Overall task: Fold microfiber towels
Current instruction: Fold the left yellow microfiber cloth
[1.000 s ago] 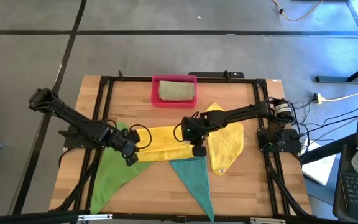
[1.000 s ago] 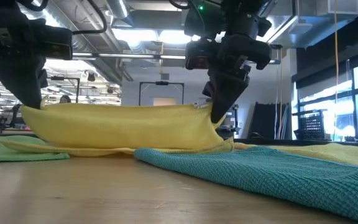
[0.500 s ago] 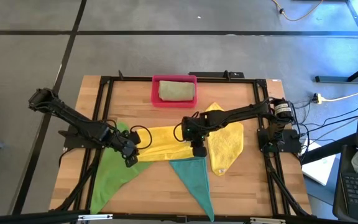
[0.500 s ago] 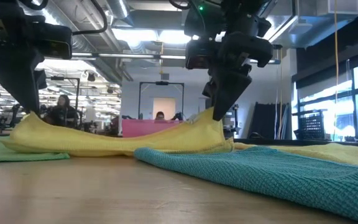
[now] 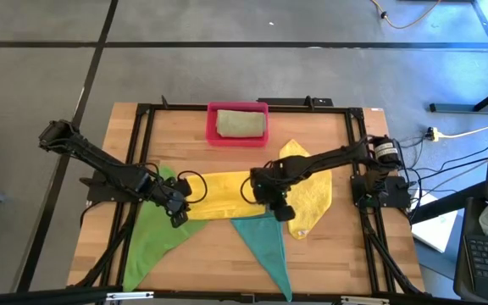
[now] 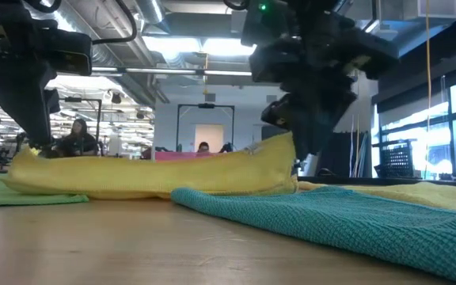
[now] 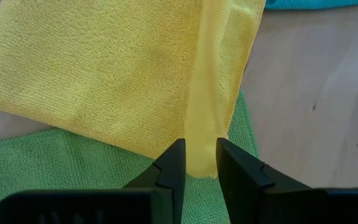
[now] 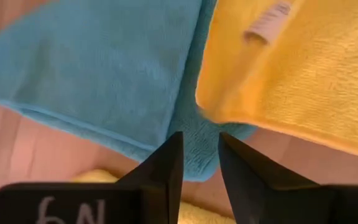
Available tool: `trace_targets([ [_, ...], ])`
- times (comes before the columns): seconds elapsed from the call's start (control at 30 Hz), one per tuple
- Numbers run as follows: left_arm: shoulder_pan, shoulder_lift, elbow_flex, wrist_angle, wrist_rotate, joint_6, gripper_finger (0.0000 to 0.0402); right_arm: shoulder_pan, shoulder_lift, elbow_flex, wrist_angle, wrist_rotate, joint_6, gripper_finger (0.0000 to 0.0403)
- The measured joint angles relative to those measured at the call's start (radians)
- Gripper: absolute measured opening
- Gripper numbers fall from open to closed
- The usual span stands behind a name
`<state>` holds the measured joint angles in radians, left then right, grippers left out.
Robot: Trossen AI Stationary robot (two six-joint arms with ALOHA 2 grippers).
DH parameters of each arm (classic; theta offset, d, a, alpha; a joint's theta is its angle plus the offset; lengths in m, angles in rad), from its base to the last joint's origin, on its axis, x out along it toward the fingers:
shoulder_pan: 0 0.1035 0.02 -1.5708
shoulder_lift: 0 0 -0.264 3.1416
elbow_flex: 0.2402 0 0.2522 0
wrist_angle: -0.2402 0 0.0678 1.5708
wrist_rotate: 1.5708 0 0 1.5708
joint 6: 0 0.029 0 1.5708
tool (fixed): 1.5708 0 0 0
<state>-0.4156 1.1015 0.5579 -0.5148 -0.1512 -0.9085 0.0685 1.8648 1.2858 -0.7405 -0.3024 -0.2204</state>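
Just in front of the pink tray (image 5: 237, 136), at the middle of the desk (image 5: 337, 241), the yellow towel (image 5: 219, 188) that both arms were holding up in a taut band a second ago now lies slack in a low folded strip. The left tool (image 5: 179, 213) sits at the strip's end farthest from the tray's right side, over the bright green towel (image 5: 146, 237); its wrist view shows the fingers (image 7: 171, 168) parted, with the yellow edge lying loose between them, so it has let go but not yet backed off. The right tool (image 5: 281, 209) has also released: its fingers (image 8: 166, 165) stand slightly apart with nothing between them, and it has shifted off the strip's other end toward the second yellow towel (image 5: 310, 199), hovering above the teal towel (image 5: 265, 246) that lies nearer the desk's front edge than the tray. The olive towel (image 5: 241, 124) rests folded inside the tray. I judge that one fold of this yellow towel is laid down; it likely needs another fold, or flattening, before it can join the olive one, and three more towels remain spread out.
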Motion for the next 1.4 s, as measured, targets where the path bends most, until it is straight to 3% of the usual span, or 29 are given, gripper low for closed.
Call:
trace_targets([
  [0.2,0.000,0.000,0.000,0.000,-0.004,0.001,0.0079,0.016,0.000,0.000,-0.006,0.103,-0.014,0.0104],
  [0.5,0.013,0.000,0.000,-0.107,-0.027,0.002,0.0078,-0.002,0.000,0.000,-0.062,0.267,0.146,0.0104],
  [0.77,0.061,-0.031,0.000,-0.149,-0.079,0.053,0.0078,-0.064,-0.042,0.000,-0.028,0.274,0.243,0.0104],
  [0.87,0.113,-0.039,0.000,-0.169,-0.091,0.105,0.0078,-0.126,-0.047,0.000,0.008,0.138,0.248,0.0104],
  [0.93,0.161,-0.047,0.000,-0.169,-0.033,0.158,0.0078,-0.178,-0.042,0.000,0.021,-0.016,0.272,0.0104],
  [1.0,0.215,-0.050,0.001,-0.153,0.059,0.208,0.0078,-0.228,-0.033,0.000,0.028,-0.103,0.288,0.0104],
  [1.17,0.318,-0.106,0.000,-0.140,0.194,0.254,0.0078,-0.337,-0.033,0.000,0.026,-0.148,0.311,0.0112],
  [1.27,0.378,-0.149,0.000,-0.138,0.258,0.270,0.0078,-0.383,-0.033,-0.001,0.054,-0.160,0.351,0.0139],
  [1.4,0.490,-0.176,0.000,-0.135,0.416,0.293,0.0078,-0.416,-0.033,-0.001,0.156,-0.161,0.378,0.0190],
])
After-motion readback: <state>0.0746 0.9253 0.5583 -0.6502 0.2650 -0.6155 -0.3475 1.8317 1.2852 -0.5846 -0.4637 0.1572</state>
